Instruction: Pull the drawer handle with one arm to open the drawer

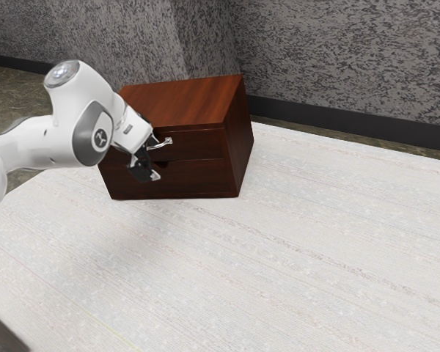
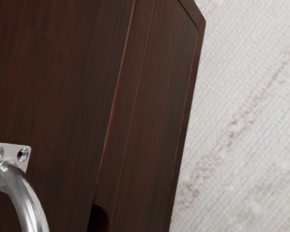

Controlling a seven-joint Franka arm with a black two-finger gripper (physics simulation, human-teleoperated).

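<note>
Now the gripper (image 1: 142, 171) sits against the front of the wooden cabinet (image 1: 205, 103) on the table (image 1: 315, 257), just below the silver handle (image 1: 160, 143), and whether it's clamped on anything I can't tell.

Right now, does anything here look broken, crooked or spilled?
Nothing stands out. The wooden cabinet stands upright and whole on the white table. Its metal handle looks intact, and nothing is spilled around it.
</note>
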